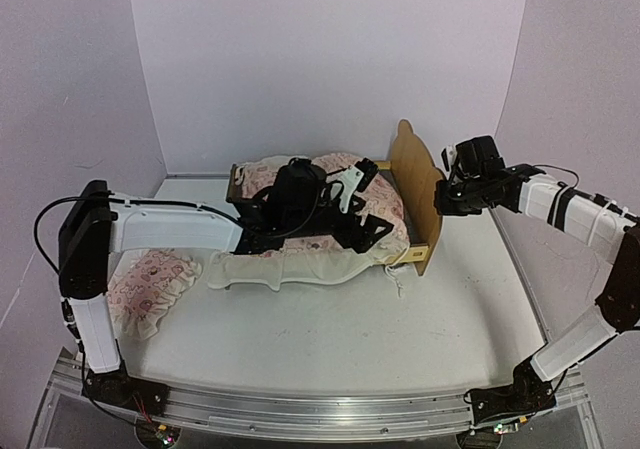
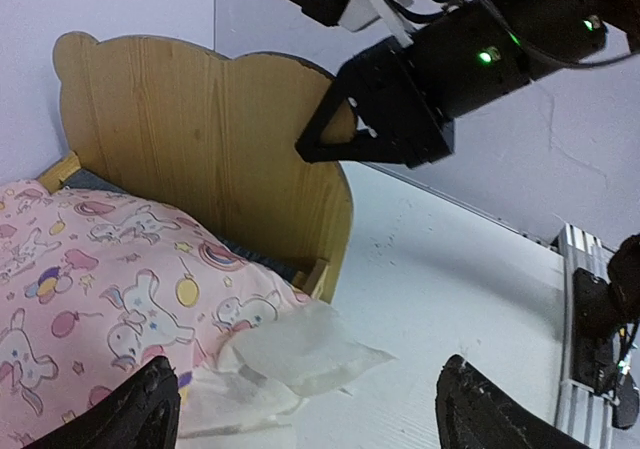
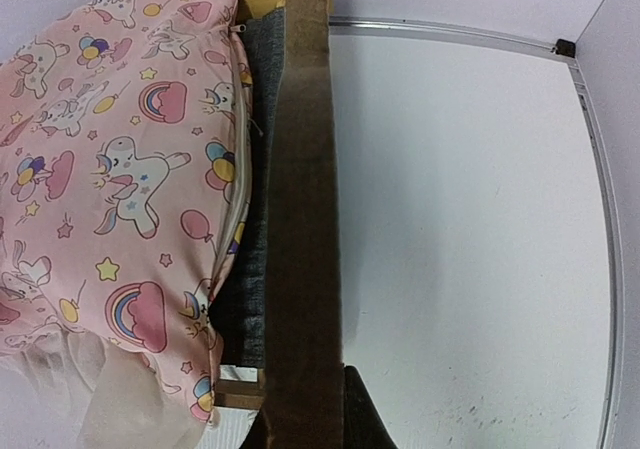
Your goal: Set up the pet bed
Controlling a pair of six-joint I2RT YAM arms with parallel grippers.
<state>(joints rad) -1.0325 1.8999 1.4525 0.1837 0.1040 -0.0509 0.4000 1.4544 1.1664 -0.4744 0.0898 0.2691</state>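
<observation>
The pet bed (image 1: 416, 181) stands at the back of the table, its plywood ear-shaped headboard (image 2: 190, 139) to the right. A pink unicorn blanket (image 1: 375, 201) covers it, and the white ruffle (image 2: 295, 354) hangs over the front rail. The dark grey mattress (image 3: 256, 269) shows between blanket and headboard. My left gripper (image 1: 368, 227) hovers over the blanket's headboard end. It is open, its fingertips (image 2: 140, 409) wide apart with nothing held. My right gripper (image 3: 305, 431) is shut on the headboard's upper edge (image 3: 305, 199), one finger on each face.
A small pink ruffled pillow (image 1: 150, 281) lies on the table at the left, beside the left arm. White walls enclose the back and both sides. A metal rail (image 1: 330, 414) runs along the near edge.
</observation>
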